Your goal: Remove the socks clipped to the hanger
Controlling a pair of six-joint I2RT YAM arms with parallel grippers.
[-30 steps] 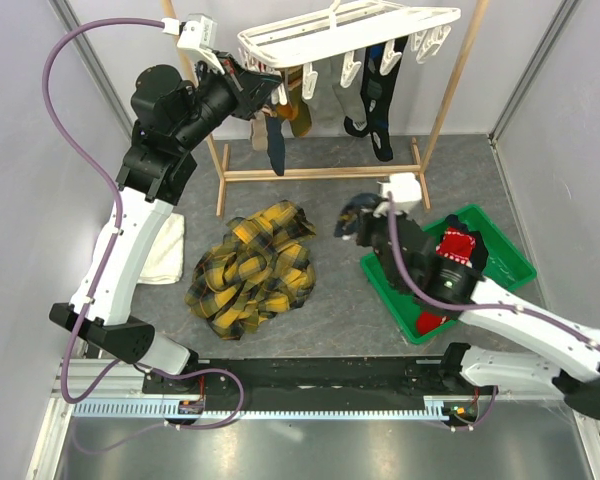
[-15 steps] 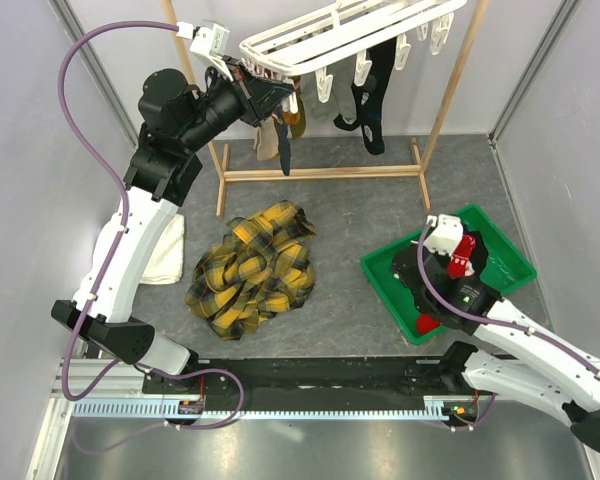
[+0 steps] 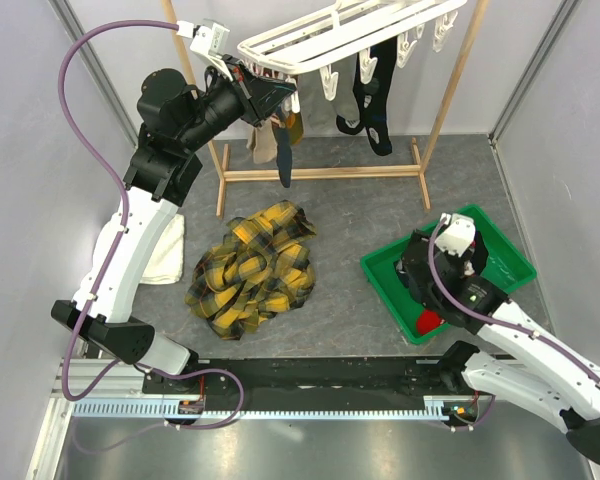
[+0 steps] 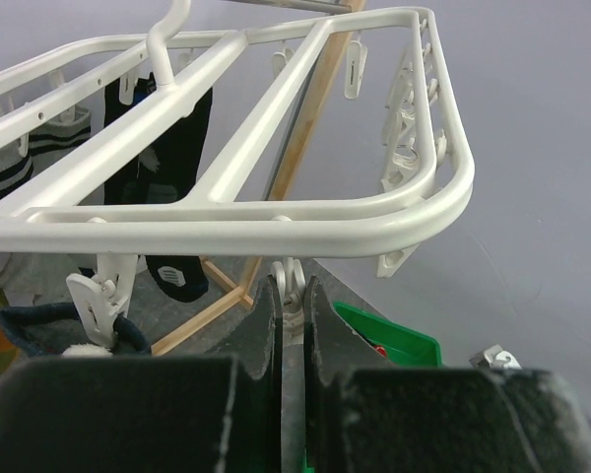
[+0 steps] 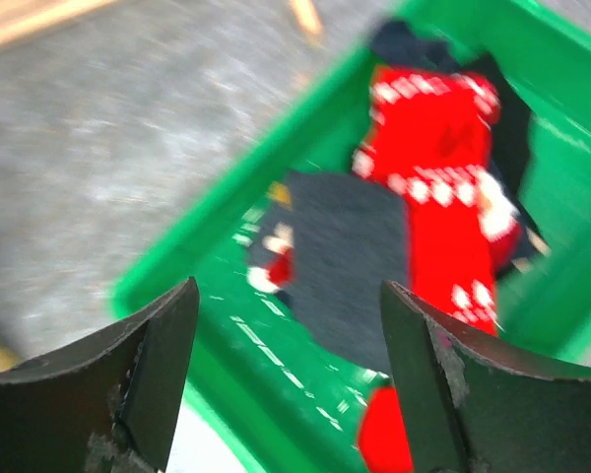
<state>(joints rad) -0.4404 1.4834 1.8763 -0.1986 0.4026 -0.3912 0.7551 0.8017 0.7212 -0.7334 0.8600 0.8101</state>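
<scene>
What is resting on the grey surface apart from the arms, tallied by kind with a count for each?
Plaid cloth: 1
White towel: 1
Green bin: 1
Wooden frame: 1
Total: 4

A yellow-black plaid cloth (image 3: pixel 252 268) lies crumpled on the grey tabletop (image 3: pixel 340 215), well below the left gripper (image 4: pixel 292 313) and well to the left of the right gripper (image 5: pixel 288 335). A folded white towel (image 3: pixel 165 250) lies just beside the cloth, on its far side from the right gripper. A wooden pole frame (image 3: pixel 320 173) stands below and behind the left gripper. A green plastic bin (image 3: pixel 380 282) sits directly under the right gripper.
</scene>
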